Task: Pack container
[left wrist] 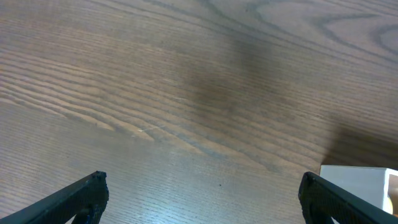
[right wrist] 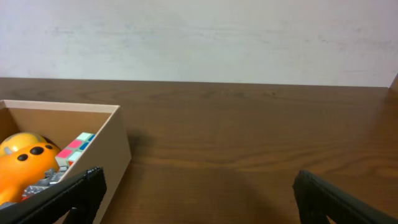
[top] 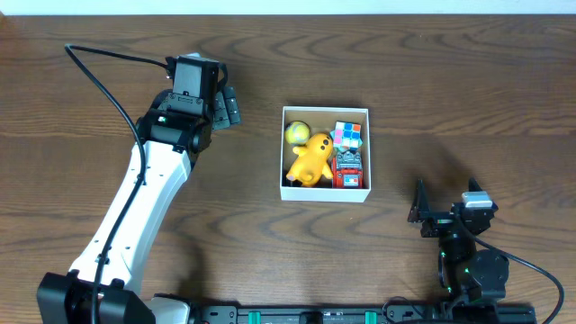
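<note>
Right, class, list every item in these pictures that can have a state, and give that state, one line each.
container: lidless, upright, holding four toys.
yellow toy: lying inside the container.
green ball: inside, in a corner.
puzzle cube: inside, colours scrambled.
red toy: inside, beside the yellow toy.
left gripper: open, holding nothing.
right gripper: open, holding nothing.

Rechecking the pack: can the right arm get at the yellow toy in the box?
Probably yes: right gripper open and empty, bare table between, container lidless, yellow toy exposed from above.
</note>
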